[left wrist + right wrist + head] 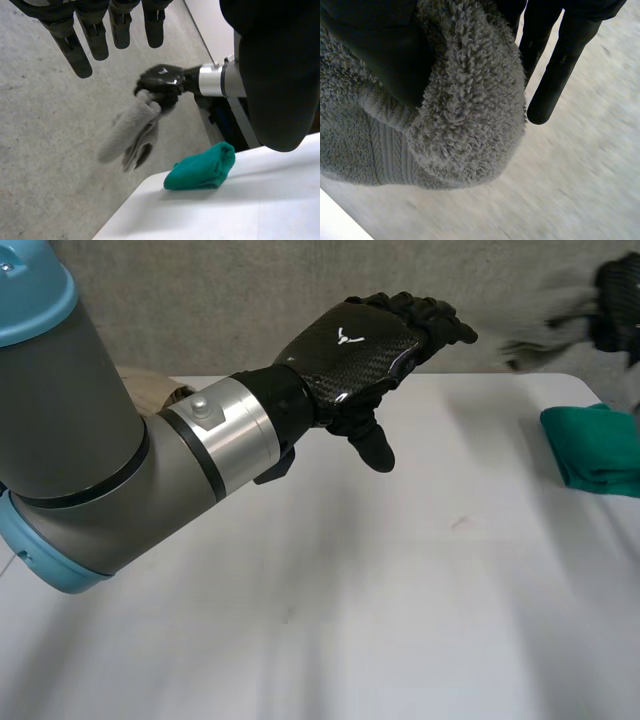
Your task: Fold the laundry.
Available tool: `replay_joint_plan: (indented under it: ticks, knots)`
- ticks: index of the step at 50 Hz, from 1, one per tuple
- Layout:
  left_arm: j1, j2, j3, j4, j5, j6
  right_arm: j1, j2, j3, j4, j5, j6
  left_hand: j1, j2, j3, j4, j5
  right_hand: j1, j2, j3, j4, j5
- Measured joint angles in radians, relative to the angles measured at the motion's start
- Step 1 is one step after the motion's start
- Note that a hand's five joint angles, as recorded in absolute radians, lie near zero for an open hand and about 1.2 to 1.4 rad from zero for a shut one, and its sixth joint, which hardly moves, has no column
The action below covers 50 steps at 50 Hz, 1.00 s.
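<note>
Right hand (162,82) clutches bunched grey terry towel (132,132) in mid-air beyond the folded green cloth (200,167), off the white table (300,590); left hand (365,345), well apart from that cloth, hangs open & empty; risk: w/ some fingers (560,65) straight, towel may slip to floor (40,150).

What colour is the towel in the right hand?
Grey: a fluffy terry towel, clutched by the right hand; clearest in the right wrist view.

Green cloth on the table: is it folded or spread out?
Folded. The green cloth lies as a thick, compact bundle with a rounded edge on the table, not laid flat.
</note>
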Motion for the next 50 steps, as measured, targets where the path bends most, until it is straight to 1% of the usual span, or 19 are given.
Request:
replay_joint_plan:
  ticks: [2,4,9,14,15,16,18,19,21,26,27,29,32,34,39,42,44,46,50]
  knots:
    - [-0.002,0.001,-0.003,0.009,0.000,-0.007,-0.039,0.044,-0.031,-0.015,-0.005,0.000,0.000,0.000,0.000,0.000,0.000,0.000,0.000,0.000,0.000,-0.001]
    - [-0.005,0.000,-0.007,0.017,0.001,-0.011,-0.095,0.136,-0.091,-0.029,-0.018,-0.003,0.000,0.000,0.000,0.000,0.000,0.000,0.000,0.000,0.000,0.000]
    - [-0.007,-0.003,-0.017,0.021,0.001,-0.014,-0.164,0.303,-0.184,-0.021,-0.053,-0.017,0.000,0.000,0.000,0.000,0.000,0.000,0.000,0.007,0.000,0.000]
    - [-0.005,-0.009,-0.031,0.021,0.001,-0.013,-0.229,0.438,-0.243,0.022,-0.103,-0.088,0.000,0.000,0.000,0.000,0.000,0.000,0.000,0.006,-0.001,0.000]
    - [-0.005,-0.009,-0.031,0.021,0.001,-0.013,-0.229,0.438,-0.243,0.022,-0.103,-0.088,0.000,0.000,0.000,0.000,0.000,0.000,0.000,0.006,-0.001,0.000]
    - [-0.004,-0.012,-0.035,0.021,0.002,-0.012,-0.250,0.465,-0.252,0.046,-0.119,-0.126,0.000,0.000,0.000,0.000,0.000,-0.037,-0.100,-0.090,-0.121,-0.057]
    - [-0.003,-0.014,-0.038,0.021,0.002,-0.012,-0.282,0.486,-0.258,0.094,-0.136,-0.196,0.000,0.000,0.000,0.000,0.000,-0.427,-0.527,-0.499,-0.532,-0.457]
    - [-0.002,-0.015,-0.039,0.021,0.002,-0.012,-0.291,0.484,-0.258,0.116,-0.140,-0.220,0.000,0.000,0.000,0.000,0.000,-0.585,-0.669,-0.658,-0.690,-0.616]
    - [-0.002,-0.015,-0.038,0.021,0.002,-0.012,-0.302,0.466,-0.255,0.158,-0.143,-0.254,0.000,0.000,0.000,0.000,0.000,-0.766,-0.886,-0.885,-0.925,-0.809]
    - [-0.003,-0.011,-0.037,0.021,0.002,-0.012,-0.312,0.368,-0.235,0.268,-0.142,-0.297,0.000,0.000,0.000,0.000,0.000,-0.790,-0.929,-0.942,-0.985,-0.855]
    - [-0.003,-0.007,-0.036,0.021,0.002,-0.012,-0.313,0.308,-0.225,0.320,-0.137,-0.301,0.000,0.000,0.000,0.000,0.000,-0.790,-0.929,-0.942,-0.985,-0.855]
    - [-0.005,-0.004,-0.036,0.020,0.001,-0.012,-0.314,0.257,-0.219,0.367,-0.127,-0.302,0.000,0.000,0.000,0.000,0.000,-0.790,-0.929,-0.942,-0.985,-0.855]
    - [-0.006,0.000,-0.036,0.020,0.001,-0.012,-0.315,0.149,-0.224,0.478,-0.065,-0.303,0.000,0.000,0.000,0.000,0.000,-0.790,-0.929,-0.942,-0.985,-0.855]
    - [-0.006,0.002,-0.035,0.021,0.000,-0.012,-0.314,0.099,-0.247,0.537,0.002,-0.304,0.000,0.000,0.000,0.000,0.000,-0.790,-0.929,-0.942,-0.985,-0.855]
    - [-0.005,0.006,-0.019,0.025,-0.006,-0.013,-0.308,0.015,-0.345,0.601,0.181,-0.317,0.000,0.000,0.000,0.000,0.000,-0.790,-0.929,-0.942,-0.985,-0.855]
    - [-0.002,0.007,0.003,0.036,-0.018,-0.018,-0.293,-0.016,-0.383,0.586,0.230,-0.320,0.000,0.000,0.000,0.000,0.000,-0.790,-0.929,-0.942,-0.985,-0.855]
    - [0.008,0.008,0.035,0.056,-0.047,-0.032,-0.246,-0.048,-0.395,0.536,0.232,-0.312,0.000,0.000,0.000,0.000,0.000,-0.790,-0.929,-0.942,-0.985,-0.855]
    - [0.021,0.008,0.061,0.074,-0.081,-0.043,-0.197,-0.072,-0.377,0.489,0.208,-0.302,0.000,0.000,0.000,0.000,0.000,-0.790,-0.929,-0.942,-0.985,-0.855]
    - [0.109,-0.004,0.125,0.120,-0.221,-0.061,-0.054,-0.158,-0.232,0.356,0.084,-0.271,0.000,0.000,0.000,0.000,0.000,-0.790,-0.929,-0.942,-0.985,-0.855]
